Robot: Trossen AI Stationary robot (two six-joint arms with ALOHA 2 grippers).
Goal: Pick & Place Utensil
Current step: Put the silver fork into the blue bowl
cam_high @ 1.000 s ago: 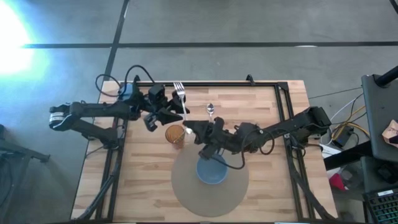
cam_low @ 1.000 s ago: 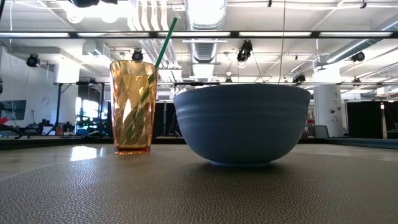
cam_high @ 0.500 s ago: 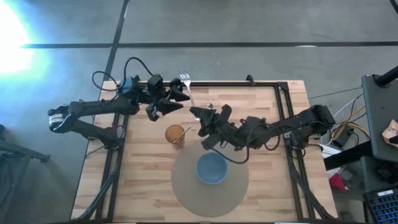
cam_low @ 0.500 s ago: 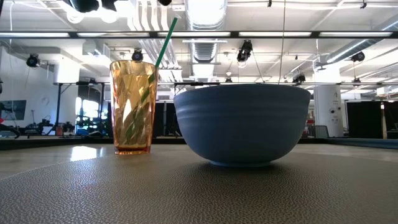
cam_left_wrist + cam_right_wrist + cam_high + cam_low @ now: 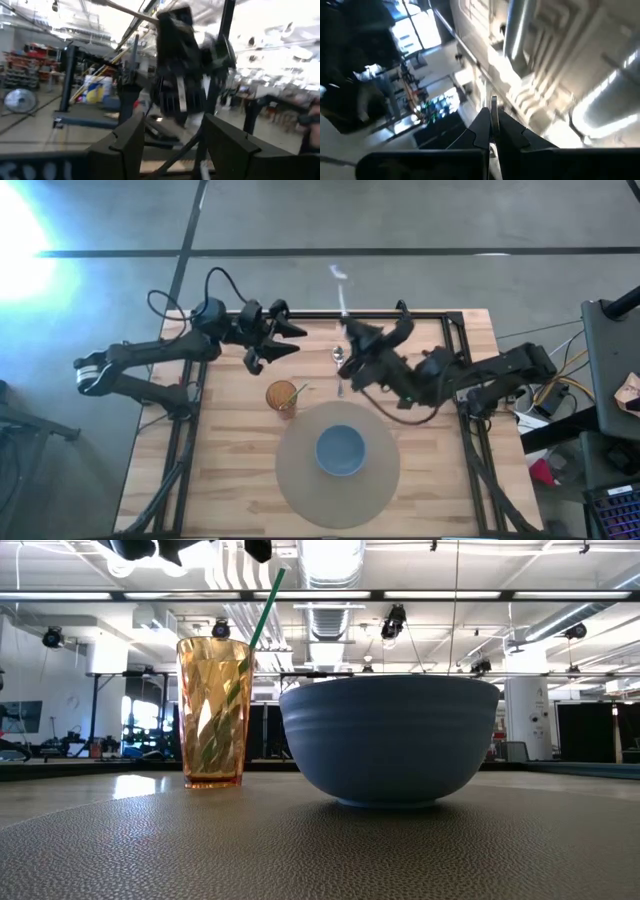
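Now right tool (image 5: 352, 340) grips fork (image 5: 341, 285) past table (image 5: 230, 480) edge

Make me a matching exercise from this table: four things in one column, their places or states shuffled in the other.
Things:
1. fork
2. spoon
3. blue bowl
4. left gripper

Places or states:
A. lying on the bare wooden table
B. open and empty, above the table's far left part
C. clamped in the right gripper, raised off the table
D. standing on the round grey mat

Pairs: 1-C, 2-A, 3-D, 4-B
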